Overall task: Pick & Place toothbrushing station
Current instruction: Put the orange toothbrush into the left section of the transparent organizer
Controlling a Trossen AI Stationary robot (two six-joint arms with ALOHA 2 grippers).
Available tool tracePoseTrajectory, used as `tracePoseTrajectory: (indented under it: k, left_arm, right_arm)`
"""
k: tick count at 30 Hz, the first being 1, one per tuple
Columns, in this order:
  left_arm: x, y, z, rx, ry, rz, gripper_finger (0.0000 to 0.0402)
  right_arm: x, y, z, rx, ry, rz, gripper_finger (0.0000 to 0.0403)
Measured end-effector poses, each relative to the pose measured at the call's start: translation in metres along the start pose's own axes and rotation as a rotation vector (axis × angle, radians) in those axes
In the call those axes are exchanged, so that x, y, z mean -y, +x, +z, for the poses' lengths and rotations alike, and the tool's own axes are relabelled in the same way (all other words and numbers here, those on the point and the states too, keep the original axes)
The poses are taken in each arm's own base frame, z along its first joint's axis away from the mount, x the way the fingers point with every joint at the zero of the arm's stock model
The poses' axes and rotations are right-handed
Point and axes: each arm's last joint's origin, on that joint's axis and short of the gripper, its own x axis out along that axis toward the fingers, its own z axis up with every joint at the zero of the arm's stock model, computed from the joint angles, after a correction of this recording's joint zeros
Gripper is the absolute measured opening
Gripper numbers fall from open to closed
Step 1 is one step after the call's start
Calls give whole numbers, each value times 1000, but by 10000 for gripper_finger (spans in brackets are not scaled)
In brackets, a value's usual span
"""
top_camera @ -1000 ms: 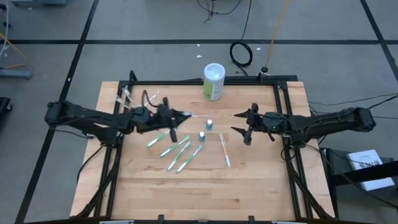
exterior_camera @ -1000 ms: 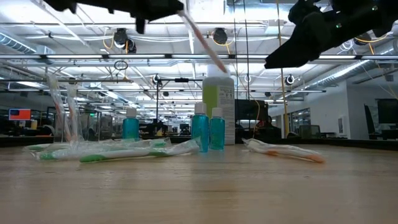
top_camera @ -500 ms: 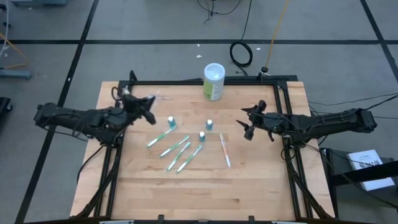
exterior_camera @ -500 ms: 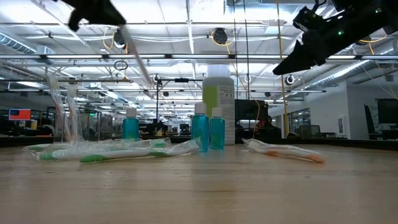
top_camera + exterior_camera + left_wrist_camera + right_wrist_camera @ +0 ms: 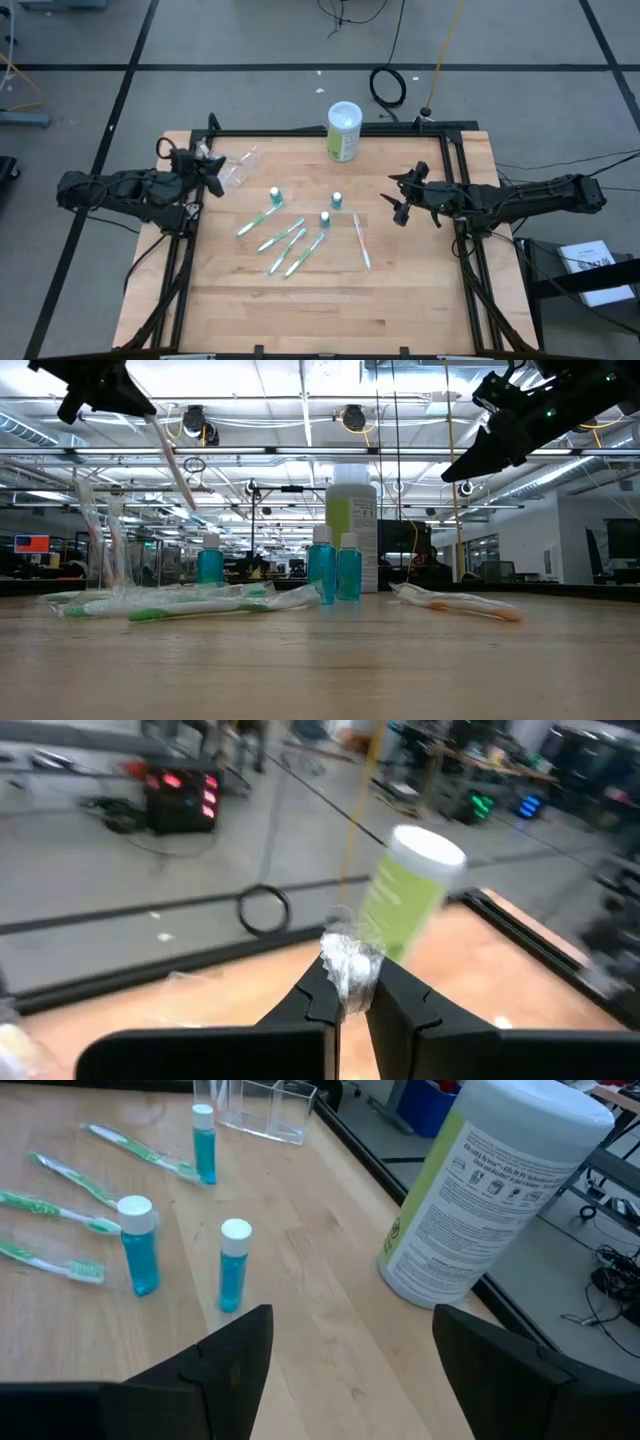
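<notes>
Left pincer [image 5: 207,170] hangs above the wooden tabletop's [image 5: 420,290] far left corner, closed on a thin pale pinkish toothbrush in clear wrap [image 5: 172,460], probably by its end. Just beyond its fingertips stands the small clear plastic cup [image 5: 238,166]. Right pincer [image 5: 400,198] hovers spread wide, holding nothing.

Wooden table [image 5: 420,290] carries toothbrushes [image 5: 288,243], teal tubes [image 5: 325,218], canister [image 5: 343,131]
</notes>
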Motion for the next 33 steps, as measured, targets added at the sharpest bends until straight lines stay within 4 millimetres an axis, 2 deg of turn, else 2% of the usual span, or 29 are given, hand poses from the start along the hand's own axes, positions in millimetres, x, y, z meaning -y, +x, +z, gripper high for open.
tracePoseTrajectory:
  k: [5, 7, 13, 15, 18, 26, 33]
  left_arm:
    - [8, -3, 1, -116, 46, -257, 26]
    - [8, -5, 2, -144, 16, -279, 26]
    - [-7, -22, 28, -187, -40, -143, 7]
    - [-12, -29, 38, -167, -70, -102, 10]
    - [-20, -35, 43, -157, -73, -23, 19]
    - [-45, -38, 25, -198, -135, 266, 22]
    - [-45, -30, 16, -198, -138, 385, 23]
  right_arm:
    - [0, 0, 0, 2, 0, 0, 265]
    - [0, 0, 0, 5, 2, 0, 266]
    - [0, 0, 0, 5, 3, 0, 263]
    - [0, 0, 0, 5, 3, 0, 263]
    - [0, 0, 0, 5, 4, 0, 263]
    - [0, 0, 0, 5, 4, 0, 263]
    - [0, 0, 1, 5, 4, 0, 263]
